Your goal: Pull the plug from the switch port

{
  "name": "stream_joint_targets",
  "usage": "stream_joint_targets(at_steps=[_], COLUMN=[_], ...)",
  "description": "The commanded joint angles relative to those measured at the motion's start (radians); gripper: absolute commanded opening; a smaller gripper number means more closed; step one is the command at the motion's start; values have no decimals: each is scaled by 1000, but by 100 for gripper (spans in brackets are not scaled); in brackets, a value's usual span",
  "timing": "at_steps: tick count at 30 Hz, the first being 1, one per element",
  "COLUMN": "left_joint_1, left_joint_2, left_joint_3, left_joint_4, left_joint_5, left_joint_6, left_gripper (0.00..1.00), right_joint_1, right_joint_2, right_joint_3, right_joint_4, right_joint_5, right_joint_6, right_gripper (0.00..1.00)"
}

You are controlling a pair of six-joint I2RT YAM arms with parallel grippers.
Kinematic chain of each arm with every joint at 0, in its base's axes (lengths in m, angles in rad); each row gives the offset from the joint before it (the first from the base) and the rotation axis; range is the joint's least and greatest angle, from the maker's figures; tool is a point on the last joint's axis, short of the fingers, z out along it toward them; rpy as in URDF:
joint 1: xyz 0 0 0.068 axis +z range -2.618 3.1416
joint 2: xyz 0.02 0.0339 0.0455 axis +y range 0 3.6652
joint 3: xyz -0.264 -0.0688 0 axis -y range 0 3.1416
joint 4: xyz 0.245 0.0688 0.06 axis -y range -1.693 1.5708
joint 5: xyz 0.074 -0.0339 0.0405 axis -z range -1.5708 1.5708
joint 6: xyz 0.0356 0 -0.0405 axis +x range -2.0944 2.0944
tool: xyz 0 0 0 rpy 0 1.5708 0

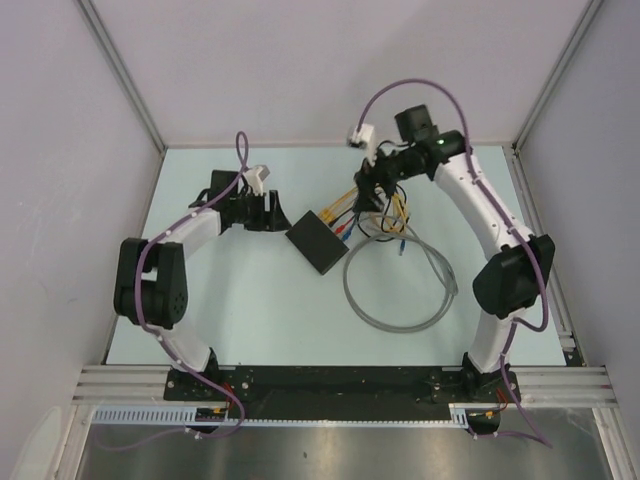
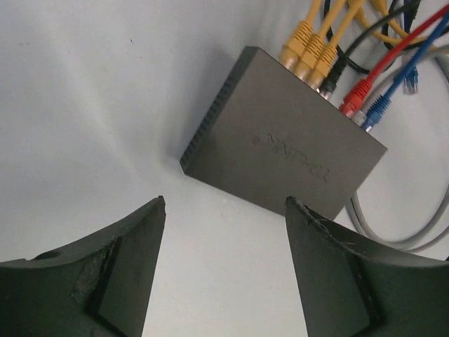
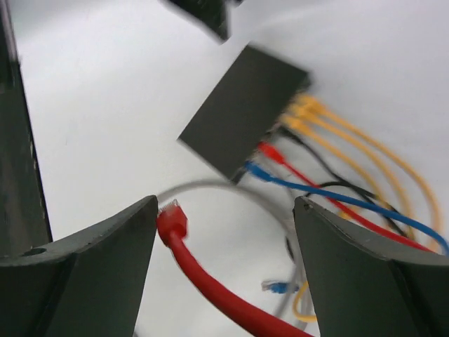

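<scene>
The switch [image 1: 318,243] is a flat matte-black box lying mid-table. It also shows in the left wrist view [image 2: 284,140] and in the right wrist view [image 3: 242,116]. Three yellow plugs [image 2: 309,53], a black plug [image 2: 335,74], a red plug [image 2: 358,95] and a blue plug [image 2: 377,109] sit in its sockets. My left gripper [image 1: 268,212] [image 2: 224,210] is open and empty, just left of the switch. My right gripper [image 1: 373,190] [image 3: 224,207] is open above the cables, to the right of the switch. A loose red plug [image 3: 170,221] on a red cable lies between its fingers, ungripped, by the left finger.
A grey cable [image 1: 400,300] loops on the table to the right of the switch. Yellow, black, red and blue cables [image 1: 385,220] tangle to its right. A loose blue plug [image 3: 277,286] lies among them. Enclosure walls stand on three sides.
</scene>
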Motion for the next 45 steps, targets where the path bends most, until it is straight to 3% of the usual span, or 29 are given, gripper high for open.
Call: stream_joint_targets(at_steps=[1,3,6,10,13,14,16,19,21,25,27,31,35,39,41,45], left_joint_1=[4,4,4,4,4,4,4,4,4,4,4,6,4,6,6,6], left_joint_2=[59,93,137,180,191,191,189,183,179,154,149,139,140,134,130,120], left_joint_3=[85,104,143,193,214,217,217,214,210,194,185,164,154,153,156,156], left_joint_4=[15,30,26,15,18,18,21,27,26,20,15,27,53,78,70,58], left_joint_5=[-3,-9,-13,-10,-7,-7,-10,-4,4,23,27,27,28,33,34,42], left_joint_6=[-51,-57,-60,-52,-48,-45,-40,-40,-38,-25,-14,-11,-32,-58,-54,-29], left_gripper=[74,74,74,74,74,74,74,74,75,74,74,75,75,75,75,75], right_joint_1=[-171,-222,-265,-253,-201,-149,-84,36,66,56,16,-7,-55,-96,-95,-96], right_joint_2=[-22,3,87,166,144,103,42,-109,-152,-77,-43,-11,-49,-145,-228,-252], right_joint_3=[36,16,51,117,103,80,-2,-269,-405,-429,-429,-434,-451,-467,-507,-509], right_joint_4=[203,383,414,251,125,89,71,126,103,-140,-182,-320,-336,-371,-336,-437], right_joint_5=[-64,-36,-6,-39,-70,-72,11,120,116,56,34,108,77,-103,-82,-30], right_joint_6=[234,327,316,231,129,90,11,-68,-103,-145,-146,-188,-178,-232,-225,-333], right_gripper=[82,83,84,83,82,86,88,89,91,91,100,100,100,100,100,100])
